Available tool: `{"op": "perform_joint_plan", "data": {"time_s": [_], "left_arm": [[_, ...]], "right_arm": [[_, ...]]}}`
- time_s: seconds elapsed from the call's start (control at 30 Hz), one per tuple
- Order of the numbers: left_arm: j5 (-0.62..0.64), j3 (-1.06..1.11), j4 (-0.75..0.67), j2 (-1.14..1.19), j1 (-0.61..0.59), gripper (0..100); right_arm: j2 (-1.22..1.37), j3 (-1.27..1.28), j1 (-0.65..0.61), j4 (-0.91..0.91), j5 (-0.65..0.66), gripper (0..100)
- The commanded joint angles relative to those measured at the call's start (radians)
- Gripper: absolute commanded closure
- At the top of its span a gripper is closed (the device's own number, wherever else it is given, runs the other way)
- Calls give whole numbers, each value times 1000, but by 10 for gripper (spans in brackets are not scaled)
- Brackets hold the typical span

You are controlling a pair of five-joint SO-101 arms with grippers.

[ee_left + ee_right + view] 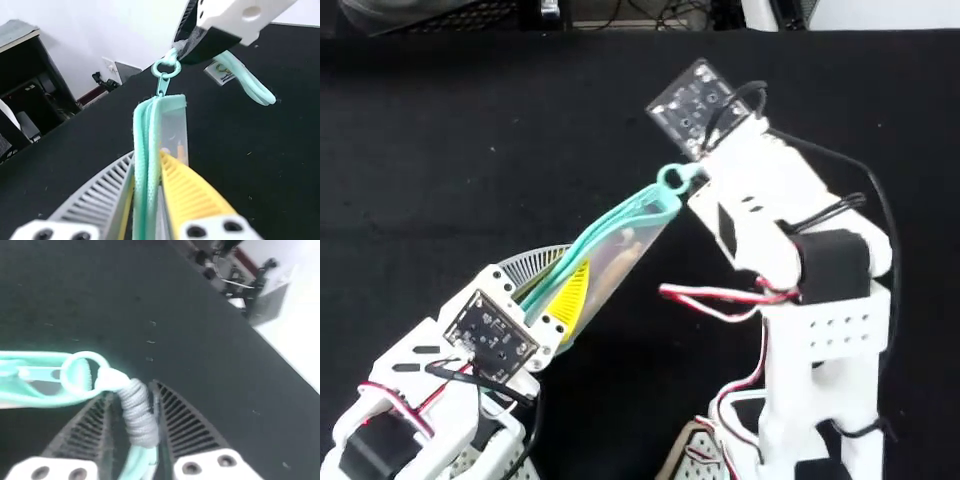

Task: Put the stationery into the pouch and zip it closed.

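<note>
Above the black table [470,150], slung in the air between the two grippers: pouch [615,255], clear-sided with mint-green zip tape along its top edge. Runs on a slant in the high view, lower end toward the near left, upper end toward the far right. Through the clear side [172,130], shows pale and orange shapes, too vague to name.

At the upper end, carries the zip pull with its ring [672,180], seen close in the left wrist view [166,67] and the right wrist view [80,372]. Tied to that ring, a mint cord [135,412] with a grey wrapped stretch; farther on, hangs in a loose loop [250,85] past the far gripper.

Right gripper [695,185], seen from its own wrist [131,400]: narrow, ribbed fingers [175,415] pinched on the grey part of the cord just beside the ring. Does not touch the pouch body itself.

Left gripper [560,275] at the lower end, seen from its own wrist [149,165]: closed tight on the pouch, one grey ribbed finger [100,195] and one yellow one [192,192] pressing the green tape from either side.

Farther out, red and white wires [710,300] beside the right arm's white base. Behind the table in the left wrist view, a dark cabinet [25,90] against a white wall.
</note>
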Motion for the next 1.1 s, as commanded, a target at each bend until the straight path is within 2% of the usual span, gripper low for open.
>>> {"op": "perform_joint_plan", "data": {"time_s": [0.0,0.23,0.5,0.73,1.07], "left_arm": [[6,-10,15,-29,2,971],[8,-10,15,-29,8,971],[6,-8,17,-29,8,971],[5,7,48,-31,10,971],[5,10,48,-31,10,971]], "right_arm": [[5,38,135,-104,5,986],[10,128,239,-224,5,986],[27,174,299,-315,-3,986],[147,127,359,-319,-49,986],[180,105,367,-321,-60,986]]}}
